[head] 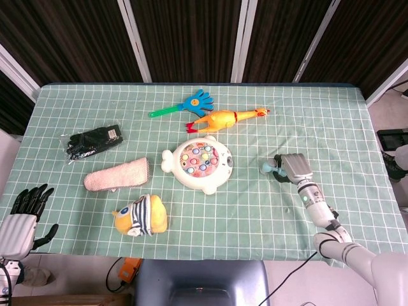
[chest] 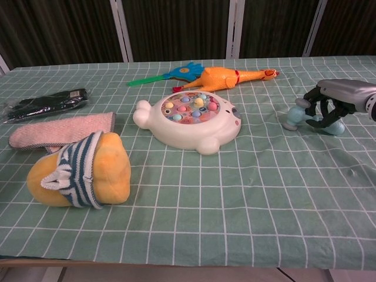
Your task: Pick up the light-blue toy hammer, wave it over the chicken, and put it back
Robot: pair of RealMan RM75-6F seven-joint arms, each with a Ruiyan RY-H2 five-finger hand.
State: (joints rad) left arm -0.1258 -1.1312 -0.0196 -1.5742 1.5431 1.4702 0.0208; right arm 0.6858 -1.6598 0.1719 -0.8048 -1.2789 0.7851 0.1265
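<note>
The light-blue toy hammer [head: 270, 167] lies low at the table's right side, its head [chest: 292, 116] pointing left. My right hand [head: 294, 167] is over its handle with the fingers curled round it [chest: 322, 111]; the head looks tipped slightly up. The orange rubber chicken [head: 223, 118] lies at the back centre, far up-left of the hammer, also seen in the chest view [chest: 226, 77]. My left hand [head: 24, 217] hangs off the table's near left corner, fingers spread, holding nothing.
A white fishing-game toy [head: 199, 164] sits mid-table left of the hammer and in front of the chicken. A blue hand clapper [head: 185, 104] lies behind the chicken. Black gloves [head: 94, 141], a pink towel [head: 117, 176] and a yellow plush with a striped shirt [head: 141, 215] occupy the left.
</note>
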